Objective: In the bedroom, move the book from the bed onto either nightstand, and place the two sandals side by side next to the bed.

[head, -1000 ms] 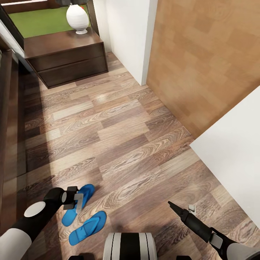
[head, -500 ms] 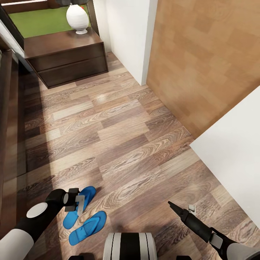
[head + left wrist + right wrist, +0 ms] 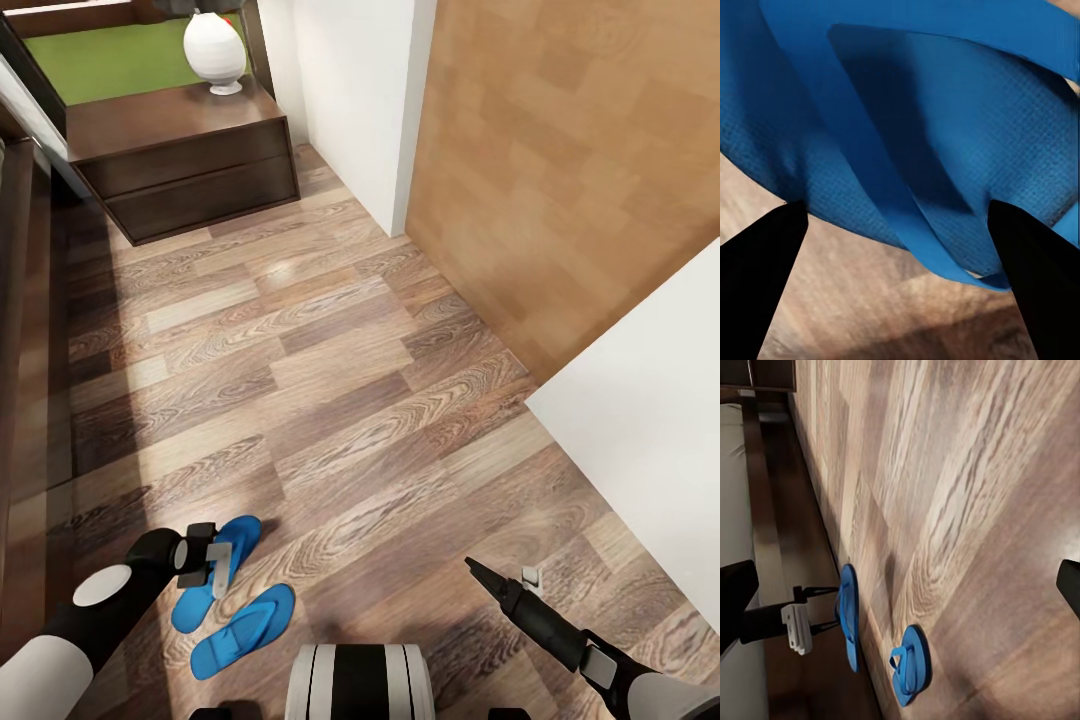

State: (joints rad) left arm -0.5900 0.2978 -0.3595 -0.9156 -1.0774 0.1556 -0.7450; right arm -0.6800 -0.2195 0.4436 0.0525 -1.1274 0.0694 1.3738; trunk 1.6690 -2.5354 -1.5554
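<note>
Not much going on: the left gripper (image 3: 214, 562) has only opened over the far sandal (image 3: 208, 572), its fingers (image 3: 761, 262) spread around the strap, nothing pinched yet. The other sandal (image 3: 243, 630) lies just beside it on the wood-plank floor (image 3: 330, 360), nightstand (image 3: 180, 160) well beyond.

The left gripper (image 3: 212, 563) covers the middle of the farther bright blue flat sandal (image 3: 237, 533), so whether its fingers touch the sandal cannot be told. At eleven o'clock in the head view, the white round lamp base (image 3: 214, 50) on the dark-brown two-drawer nightstand (image 3: 180, 150) loses its shade to the frame edge. The dark wooden bed frame (image 3: 25, 300) is cut off at nine o'clock.
</note>
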